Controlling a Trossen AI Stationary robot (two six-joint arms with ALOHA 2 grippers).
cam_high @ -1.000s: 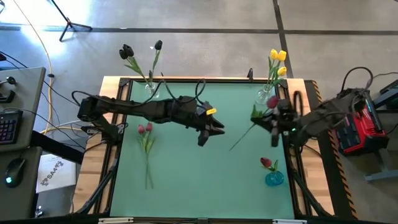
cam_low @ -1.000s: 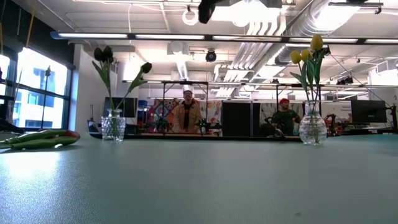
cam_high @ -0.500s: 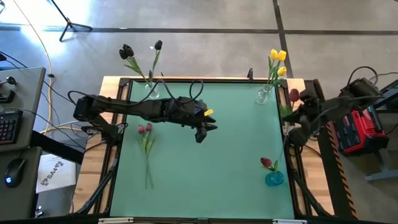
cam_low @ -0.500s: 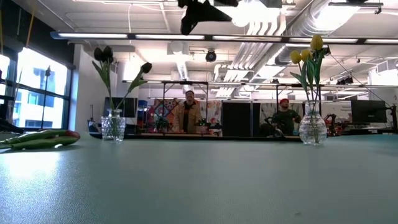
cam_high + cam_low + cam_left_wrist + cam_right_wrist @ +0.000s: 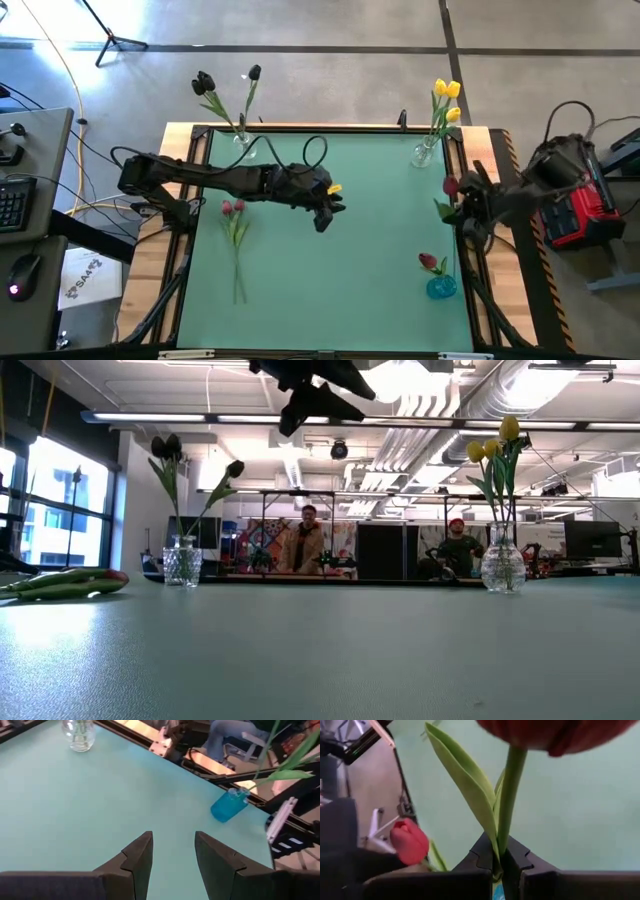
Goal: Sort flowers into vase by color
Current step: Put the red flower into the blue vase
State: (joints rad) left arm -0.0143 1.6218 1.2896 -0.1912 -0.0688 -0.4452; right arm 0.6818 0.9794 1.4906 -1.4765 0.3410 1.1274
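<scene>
A thin long-stemmed red tulip (image 5: 451, 186) is held clenched and upright by the right gripper (image 5: 466, 203) at the table's right edge, just far of the small blue vase (image 5: 441, 288), while the left gripper (image 5: 324, 215) hangs released over the middle.

Grey concrete floor (image 5: 330, 85) is seen around the table (image 5: 330, 290); ceiling ducts (image 5: 520, 390) and windows (image 5: 55, 500) are lit brightly.

Three vases stand on the table: two clear glass ones (image 5: 243, 146) (image 5: 424, 154) and one blue vase (image 5: 441, 288). Two black tulips (image 5: 204, 82) fill one clear vase, three yellow tulips (image 5: 446, 90) the other. Red tulips number four: two lying flat (image 5: 233, 208), one in the blue vase (image 5: 428, 262), one held aloft (image 5: 451, 186).
</scene>
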